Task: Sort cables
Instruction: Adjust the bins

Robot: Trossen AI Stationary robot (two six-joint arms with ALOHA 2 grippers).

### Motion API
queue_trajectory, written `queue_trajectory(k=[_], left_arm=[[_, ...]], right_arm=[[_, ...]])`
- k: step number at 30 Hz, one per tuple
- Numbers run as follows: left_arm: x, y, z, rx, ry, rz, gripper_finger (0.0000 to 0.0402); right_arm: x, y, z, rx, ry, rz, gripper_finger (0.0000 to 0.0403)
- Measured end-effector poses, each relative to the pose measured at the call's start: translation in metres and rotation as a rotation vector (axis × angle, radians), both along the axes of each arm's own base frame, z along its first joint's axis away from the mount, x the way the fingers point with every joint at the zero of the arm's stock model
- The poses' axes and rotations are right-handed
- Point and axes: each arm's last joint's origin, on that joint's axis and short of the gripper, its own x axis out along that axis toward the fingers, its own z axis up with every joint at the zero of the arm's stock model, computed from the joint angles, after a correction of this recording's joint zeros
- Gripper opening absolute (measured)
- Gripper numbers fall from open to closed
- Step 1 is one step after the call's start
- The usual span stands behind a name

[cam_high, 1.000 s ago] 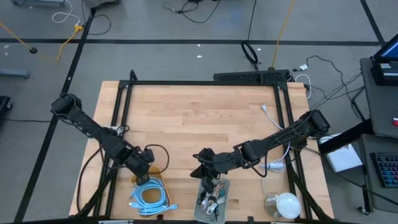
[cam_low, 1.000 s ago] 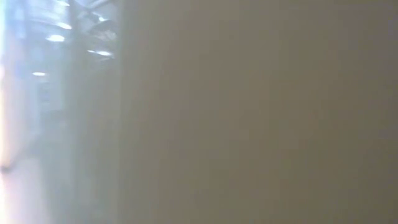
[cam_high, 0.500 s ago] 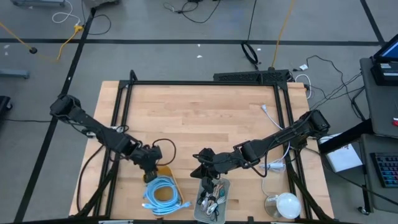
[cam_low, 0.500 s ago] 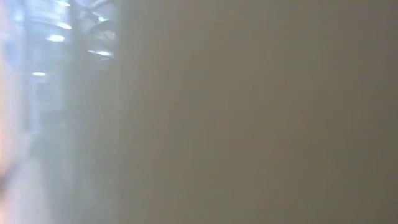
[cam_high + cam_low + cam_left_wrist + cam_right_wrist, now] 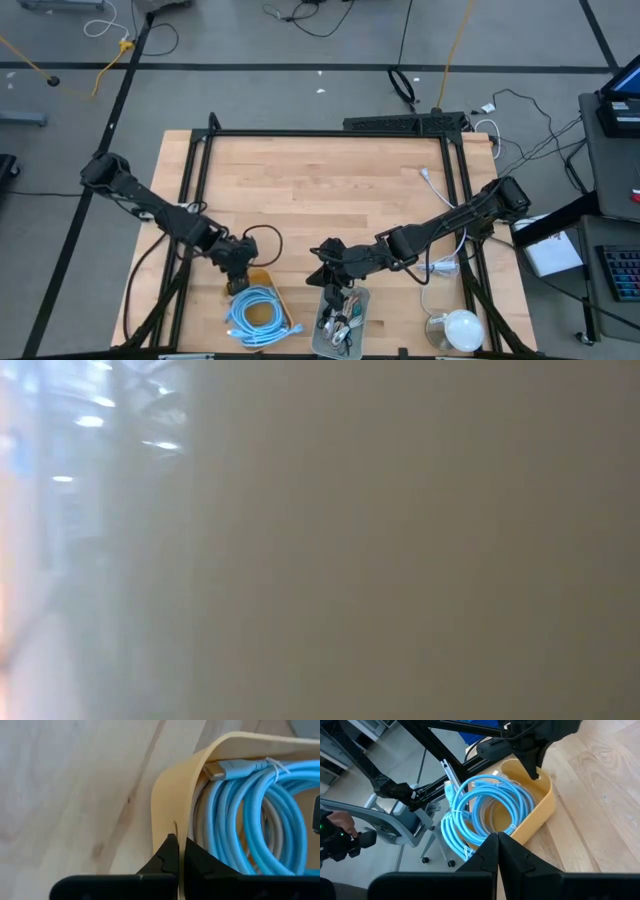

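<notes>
Pinching yellow bin (image 5: 172, 795) rim: left end effector (image 5: 176, 851) | right end effector (image 5: 498, 845) closed, empty | low view blurred

Table (image 5: 330, 190) pale matt wood; cables (image 5: 260, 820) glossy light-blue plastic; tray (image 5: 172, 790) perhaps plastic.

Cables (image 5: 259, 315) in tray (image 5: 167, 795), right of bin (image 5: 342, 322).
</notes>
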Motion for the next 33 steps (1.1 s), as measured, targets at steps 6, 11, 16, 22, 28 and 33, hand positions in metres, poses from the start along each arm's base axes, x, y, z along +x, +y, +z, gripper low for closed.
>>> queue_trajectory(k=[6, 11, 16, 22, 28, 33], left_arm=[[-0.008, -0.011, 0.0, -0.047, 0.05, -0.04, 0.0007], [-0.011, -0.015, 0.0, -0.035, 0.057, 0.004, 0.0054], [-0.014, -0.011, -0.002, 0.04, 0.064, 0.033, 0.0076], [-0.012, -0.003, -0.003, 0.1, 0.06, 0.014, 0.0015], [-0.006, 0.007, -0.003, 0.119, 0.043, 0.006, 0.0005], [0.003, 0.014, -0.002, 0.112, -0.015, 0.015, 0.0017]], right_arm=[[0.0, 0.0, 0.0, 0.0, 0.0, 0.0, 0.0], [0.0, 0.0, 0.0, 0.0, 0.0, 0.0, 0.0], [0.0, 0.0, 0.0, 0.0, 0.0, 0.0, 0.0], [0.0, 0.0, 0.0, 0.0, 0.0, 0.0, 0.0], [0.0, 0.0, 0.0, 0.004, 0.001, -0.002, 0.0], [0.0, 0.0, 0.0, 0.006, 0.002, -0.003, 0.0]])
